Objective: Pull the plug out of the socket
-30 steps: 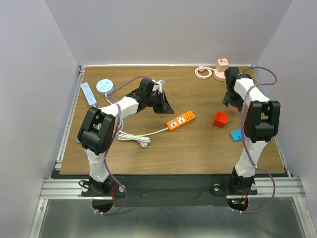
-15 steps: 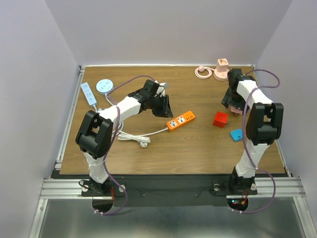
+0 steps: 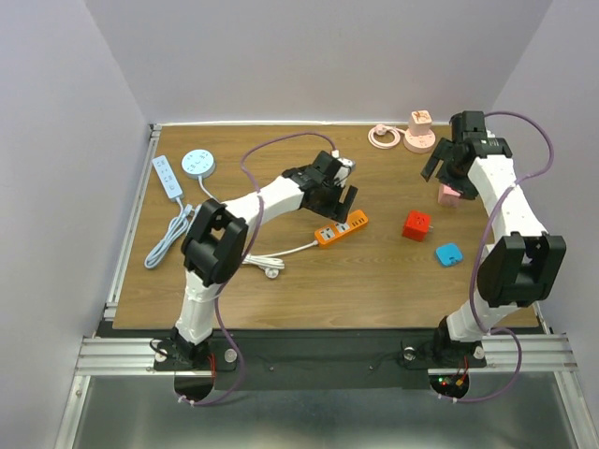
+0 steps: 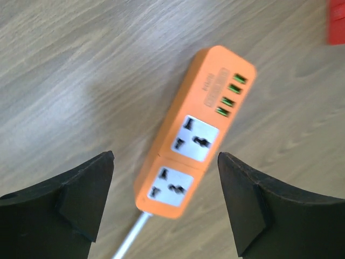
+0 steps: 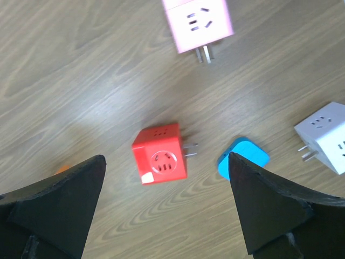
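Note:
An orange socket strip [image 3: 340, 227] lies mid-table with a white cable running left. The left wrist view shows the strip [image 4: 194, 140] with both of its white sockets bare. My left gripper [image 3: 337, 198] hovers just above the strip [image 4: 165, 162], open, its fingers either side of the cable end. A red cube plug [image 3: 416, 225] lies loose on the wood with its prongs bare [image 5: 160, 154]. My right gripper [image 3: 447, 168] hangs open high over the table [image 5: 166, 158], holding nothing. A pink cube plug [image 3: 449, 194] lies under it [image 5: 198, 24].
A blue pad [image 3: 448, 253], a white cube adaptor [image 5: 322, 135], and a pink round socket [image 3: 418, 136] with coiled cable [image 3: 381, 137] sit at the right. At the far left are a white strip [image 3: 168, 176] and a round pale-blue socket [image 3: 197, 162]. A white cable plug [image 3: 272, 271] lies near the front.
My left gripper turned and lowered over the orange strip and opened from shut. My right arm lifted back and right, opened wider, and uncovered the pink cube plug.

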{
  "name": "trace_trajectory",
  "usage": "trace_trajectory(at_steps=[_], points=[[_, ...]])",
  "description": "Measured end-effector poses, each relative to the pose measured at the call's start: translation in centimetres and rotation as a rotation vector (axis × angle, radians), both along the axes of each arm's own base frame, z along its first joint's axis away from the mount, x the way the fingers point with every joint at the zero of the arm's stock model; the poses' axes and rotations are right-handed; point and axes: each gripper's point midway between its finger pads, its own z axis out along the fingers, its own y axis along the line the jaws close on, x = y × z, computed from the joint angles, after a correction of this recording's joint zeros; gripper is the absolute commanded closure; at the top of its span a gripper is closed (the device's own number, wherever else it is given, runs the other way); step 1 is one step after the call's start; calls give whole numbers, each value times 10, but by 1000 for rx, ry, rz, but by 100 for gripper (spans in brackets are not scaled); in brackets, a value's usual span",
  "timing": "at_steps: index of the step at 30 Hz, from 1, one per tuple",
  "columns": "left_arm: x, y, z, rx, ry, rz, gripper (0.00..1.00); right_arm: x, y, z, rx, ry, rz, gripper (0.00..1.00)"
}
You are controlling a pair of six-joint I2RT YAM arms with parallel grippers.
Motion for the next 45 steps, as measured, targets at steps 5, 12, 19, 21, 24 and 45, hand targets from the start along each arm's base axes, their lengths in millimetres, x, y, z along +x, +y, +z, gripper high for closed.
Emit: trace_trajectory(at_steps=[5,12,19,21,24,45], points=[[4,-6,-42,138,-8,-85,4,-5,12,10,57,-29,43,0],[1,-18,-37,198,-96,-209,2,-20,19,3,88,-9,69,0],[-6,-24,-39,198,-111,-291,2,-23,20,-2,88,9,80,0],[-7,-24,-39,194,-111,-301,2,-23,21,-2,91,9,82,0],[-9,-26,-39,186,-104,-319,5,-23,21,-2,91,9,84,0],[-35,-31,-36,205,-77,-390,14,-19,23,4,99,-9,95,0]])
